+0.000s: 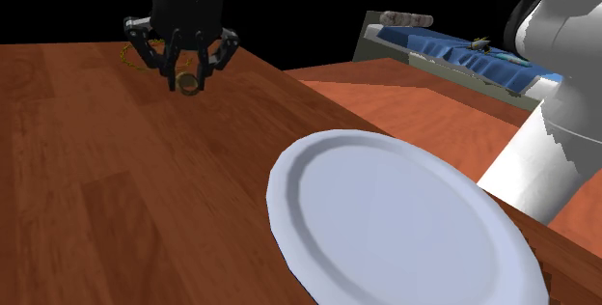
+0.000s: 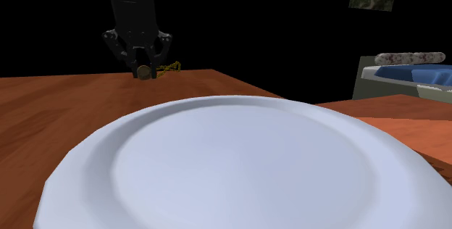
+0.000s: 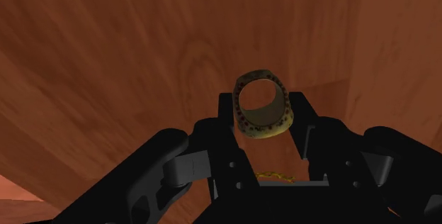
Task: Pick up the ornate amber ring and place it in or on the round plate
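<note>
The amber ring [image 1: 188, 83] is a chunky band dotted with small holes, clasped between the black fingers of my gripper [image 1: 188, 77], which is shut on it. It hangs close over the far end of the wooden table [image 1: 96, 187]; whether it touches the wood I cannot tell. In the wrist view the ring [image 3: 262, 105] stands on edge between the fingertips [image 3: 225, 113]. The round pale plate [image 1: 405, 226] lies flat near the table's front, well apart from the gripper. In the second exterior view the plate [image 2: 239, 162] is in front and the gripper [image 2: 143, 67] holds the ring [image 2: 145, 72] behind it.
A thin gold chain [image 2: 170, 67] lies on the table just beside the gripper, and reappears as the gold chain [image 3: 275, 176] below the fingers. A blue-covered bed [image 1: 463, 57] stands beyond the table's right edge. My white arm link [image 1: 540, 158] rises at right. Behind the table is a black area.
</note>
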`<state>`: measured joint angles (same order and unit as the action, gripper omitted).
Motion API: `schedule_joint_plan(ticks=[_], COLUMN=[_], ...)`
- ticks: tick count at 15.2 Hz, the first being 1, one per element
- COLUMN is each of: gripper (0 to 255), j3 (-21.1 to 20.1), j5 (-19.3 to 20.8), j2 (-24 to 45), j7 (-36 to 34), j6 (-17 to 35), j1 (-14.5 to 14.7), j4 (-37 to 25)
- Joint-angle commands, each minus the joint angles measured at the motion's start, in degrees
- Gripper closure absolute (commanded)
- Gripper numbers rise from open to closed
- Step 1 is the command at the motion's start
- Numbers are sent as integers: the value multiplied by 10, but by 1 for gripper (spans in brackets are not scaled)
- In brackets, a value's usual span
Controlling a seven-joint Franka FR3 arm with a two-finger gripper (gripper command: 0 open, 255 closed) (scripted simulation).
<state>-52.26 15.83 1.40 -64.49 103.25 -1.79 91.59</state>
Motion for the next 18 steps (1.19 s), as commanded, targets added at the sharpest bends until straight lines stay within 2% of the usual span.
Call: schedule_joint_plan(ticks=[1,10,12,14,18], gripper=[255,255,255,255,255], j3=[-1,-11,-5,14,69], j5=[4,37,-27,-87,-170], j2=[5,43,-30,-100,-216], j7=[1,-2,19,44,79], j6=[-17,-96,-75,-64,-62], j1=[2,23,-5,-15,13], j4=[-19,-118,-60,-9,74])
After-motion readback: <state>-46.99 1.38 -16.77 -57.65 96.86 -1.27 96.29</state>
